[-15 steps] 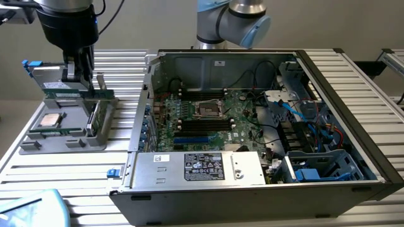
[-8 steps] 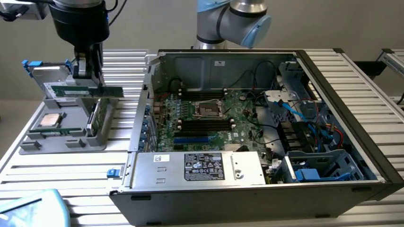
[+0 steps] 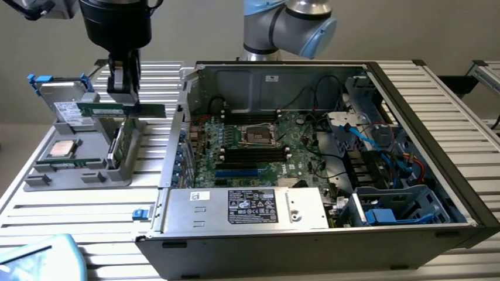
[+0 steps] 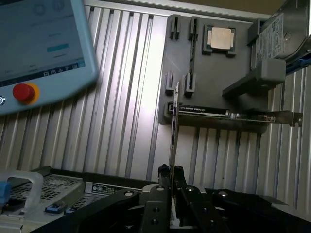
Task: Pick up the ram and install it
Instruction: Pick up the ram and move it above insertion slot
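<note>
The tool (image 3: 125, 99) (image 4: 170, 170) is clenched on the ram (image 3: 117, 110) (image 4: 173, 126), its two fingers pinching the green stick on its flat faces near the middle. The ram hangs level and on edge in the air, over the grey holder tray (image 3: 78, 170) at the exterior view's left. In the tray lie the square silver processor (image 3: 62, 148) (image 4: 219, 38), an expansion card (image 4: 228, 114) standing on edge, and the grey drive with blue tabs (image 3: 62, 96). Just beside the tray, toward the exterior view's right, the open computer case (image 3: 437, 134) rests on the slatted table (image 3: 78, 211), its motherboard (image 3: 258, 146) exposed. A teach pendant (image 4: 43, 43) lies near the case.
</note>
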### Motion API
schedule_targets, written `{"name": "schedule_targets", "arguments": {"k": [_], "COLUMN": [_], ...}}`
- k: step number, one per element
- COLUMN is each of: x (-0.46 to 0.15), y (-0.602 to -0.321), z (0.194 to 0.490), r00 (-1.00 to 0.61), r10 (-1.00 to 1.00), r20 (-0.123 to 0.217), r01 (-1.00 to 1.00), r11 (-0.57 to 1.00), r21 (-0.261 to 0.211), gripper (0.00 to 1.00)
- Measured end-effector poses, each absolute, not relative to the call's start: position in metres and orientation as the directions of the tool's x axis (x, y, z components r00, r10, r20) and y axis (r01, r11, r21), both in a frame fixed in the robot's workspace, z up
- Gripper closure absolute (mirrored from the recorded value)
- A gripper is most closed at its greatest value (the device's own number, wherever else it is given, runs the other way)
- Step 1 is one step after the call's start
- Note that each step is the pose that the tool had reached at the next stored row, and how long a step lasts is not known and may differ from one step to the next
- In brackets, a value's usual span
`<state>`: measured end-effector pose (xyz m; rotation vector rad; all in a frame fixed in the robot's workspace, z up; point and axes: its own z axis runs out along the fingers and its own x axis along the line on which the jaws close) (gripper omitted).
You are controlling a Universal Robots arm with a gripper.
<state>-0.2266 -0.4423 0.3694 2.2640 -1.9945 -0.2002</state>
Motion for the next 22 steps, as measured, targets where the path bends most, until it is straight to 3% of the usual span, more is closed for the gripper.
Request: {"name": "schedule_targets", "arguments": {"k": [22], "x": [-0.171], "y": [-0.439], "z": [0.374], "r00": [0.124], "r10": [-0.992], "r20": [-0.020], "r01": [-0.978], "r11": [-0.126], "r21": [0.166], "gripper": [0.86]}}
